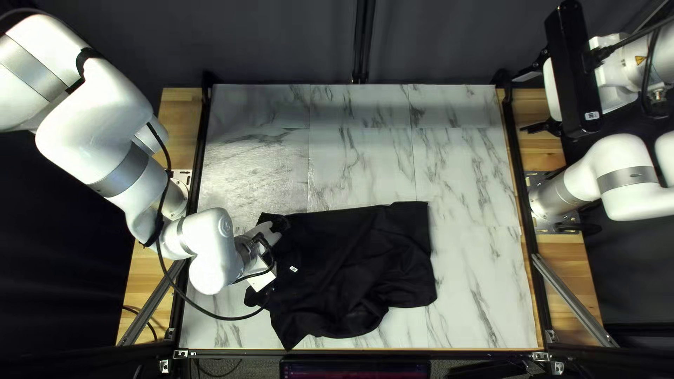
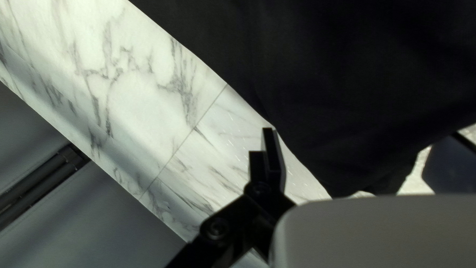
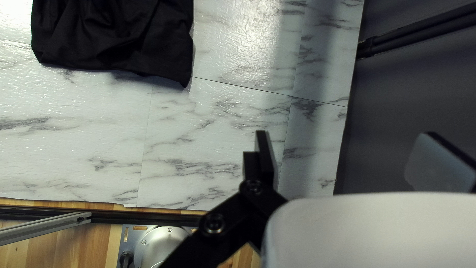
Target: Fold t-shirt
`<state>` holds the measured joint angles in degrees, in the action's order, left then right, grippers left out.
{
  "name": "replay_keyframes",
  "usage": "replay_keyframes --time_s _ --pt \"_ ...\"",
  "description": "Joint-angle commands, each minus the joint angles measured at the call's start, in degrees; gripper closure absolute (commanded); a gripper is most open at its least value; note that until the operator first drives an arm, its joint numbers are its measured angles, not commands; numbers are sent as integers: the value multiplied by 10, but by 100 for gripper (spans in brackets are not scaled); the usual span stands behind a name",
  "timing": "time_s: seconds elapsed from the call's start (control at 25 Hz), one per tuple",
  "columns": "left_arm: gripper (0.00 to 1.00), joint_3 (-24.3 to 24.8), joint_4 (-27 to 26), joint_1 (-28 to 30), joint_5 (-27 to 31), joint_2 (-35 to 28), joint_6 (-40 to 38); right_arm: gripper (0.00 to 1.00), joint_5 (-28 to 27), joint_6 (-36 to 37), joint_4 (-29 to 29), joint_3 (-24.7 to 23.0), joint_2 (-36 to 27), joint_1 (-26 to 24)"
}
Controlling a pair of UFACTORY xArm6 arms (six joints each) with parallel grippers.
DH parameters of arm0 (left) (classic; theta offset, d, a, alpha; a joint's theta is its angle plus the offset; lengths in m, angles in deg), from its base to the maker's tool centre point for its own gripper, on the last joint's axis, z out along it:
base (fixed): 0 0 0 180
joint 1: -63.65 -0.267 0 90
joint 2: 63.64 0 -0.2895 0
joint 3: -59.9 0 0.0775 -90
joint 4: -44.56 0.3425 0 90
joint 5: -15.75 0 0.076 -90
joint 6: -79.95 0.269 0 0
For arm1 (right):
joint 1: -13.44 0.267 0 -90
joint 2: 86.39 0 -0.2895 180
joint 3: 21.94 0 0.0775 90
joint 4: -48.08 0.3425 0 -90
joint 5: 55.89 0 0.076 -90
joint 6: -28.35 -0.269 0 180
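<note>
Gaping at the black t-shirt's [image 1: 351, 260] edge, the left gripper [image 1: 264, 279] is released; the right gripper [image 1: 522, 104] hangs spread too

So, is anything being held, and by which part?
Nothing is held: my left gripper stands open at the shirt, my right gripper open away from it.

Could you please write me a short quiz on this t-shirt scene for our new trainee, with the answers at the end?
1. True or false: the fingers of the right gripper are apart.
2. Multiple choice: where does the t-shirt lie?
A. In a basket
B. On the marble-patterned table
C. Over the right arm's base
3. Fill in the two words: of the two grippers, the one nearer the t-shirt is the ____.

Key: 1 true; 2 B; 3 left gripper.
</note>
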<state>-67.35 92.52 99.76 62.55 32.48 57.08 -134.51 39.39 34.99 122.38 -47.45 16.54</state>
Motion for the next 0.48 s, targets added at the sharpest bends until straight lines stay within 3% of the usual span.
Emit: replay_keyframes --time_s 0.04,0.24,0.28,0.36,0.44,0.48 --pt "0 3 17 -7 -9 -11 0 0 0 0 0 0 0 0" --pt "0 21 50 -19 -29 -25 -16 0 0 0 0 0 0 0" --pt "3 25 56 -21 -35 -24 -22 0 0 0 0 0 0 0" --pt "19 30 62 -23 -42 -23 -29 0 0 0 0 0 0 0" --pt "96 32 67 -25 -48 -19 -35 0 0 0 0 0 0 0" --pt "97 33 70 -27 -53 -15 -39 0 0 0 0 0 0 0"
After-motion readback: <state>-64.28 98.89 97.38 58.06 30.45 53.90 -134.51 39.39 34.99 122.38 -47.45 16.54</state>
